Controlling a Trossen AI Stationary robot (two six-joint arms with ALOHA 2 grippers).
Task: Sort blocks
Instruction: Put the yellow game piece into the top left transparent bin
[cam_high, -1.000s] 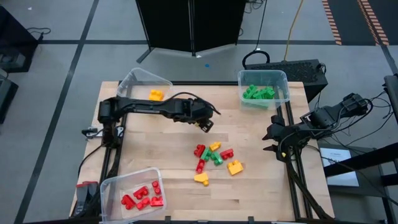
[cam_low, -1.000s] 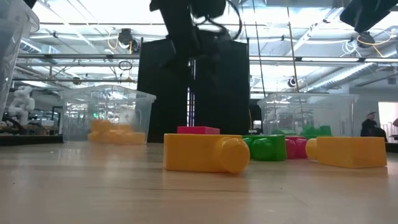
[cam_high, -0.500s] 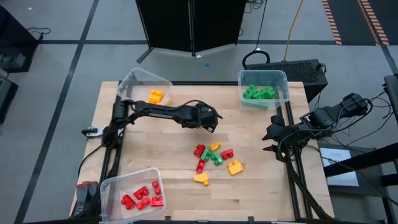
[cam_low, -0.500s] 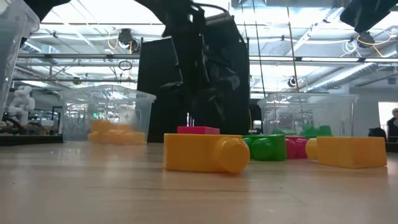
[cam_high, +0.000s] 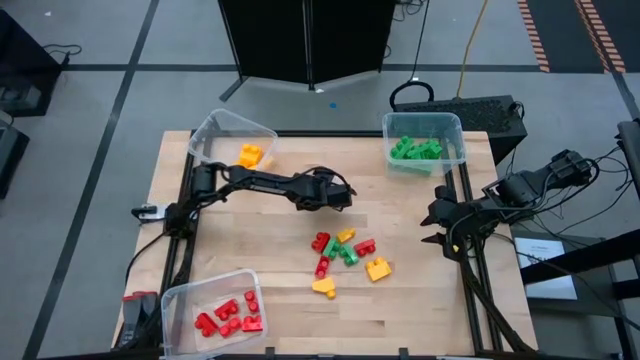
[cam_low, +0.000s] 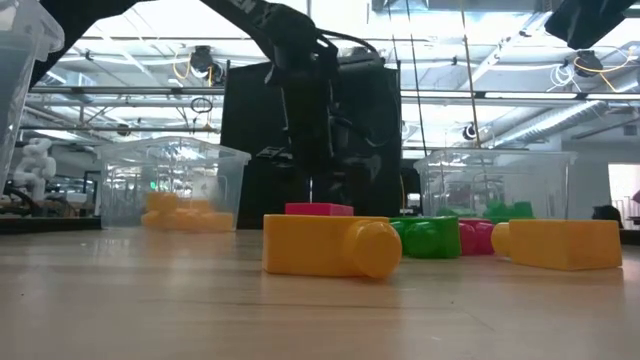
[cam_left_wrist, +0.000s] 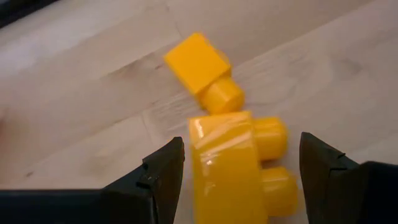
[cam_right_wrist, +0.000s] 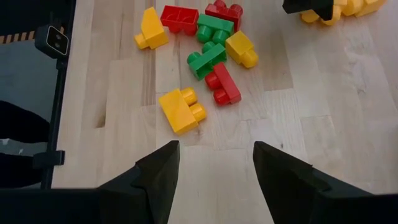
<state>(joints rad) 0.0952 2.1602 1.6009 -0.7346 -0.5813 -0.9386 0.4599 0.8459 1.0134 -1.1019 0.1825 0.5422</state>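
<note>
Gripper of the left arm (cam_left_wrist: 241, 158) hangs over the middle of the table (cam_high: 420, 300) with its jaws apart, straddling a yellow block (cam_left_wrist: 230, 171) without touching it; a gap shows on each side, so nothing is gripped. A second, smaller yellow block (cam_left_wrist: 202, 68) lies just beyond the first on the wood. Neither of these two has been lifted yet.

Further out, toward the near edge, a loose pile (cam_high: 345, 252) of about eight blocks in red, green and yellow remains unsorted. Most of them touch or nearly touch; one yellow block (cam_right_wrist: 181, 110) lies slightly apart.

Three clear bins already hold sorted pieces:
- The yellow bin (cam_high: 215, 128), at the far left corner, holds only a small amount of yellow.
- The green bin (cam_high: 450, 125), at the far right, holds several green blocks.
- The red bin (cam_high: 180, 300), at the near left corner, holds several red blocks.

The right gripper (cam_right_wrist: 214, 168) waits at the table's right edge, jaws apart and empty.

Judged from this layout, the task is well past halfway. About ten blocks remain on the table, the yellow pair likely coming next.
</note>
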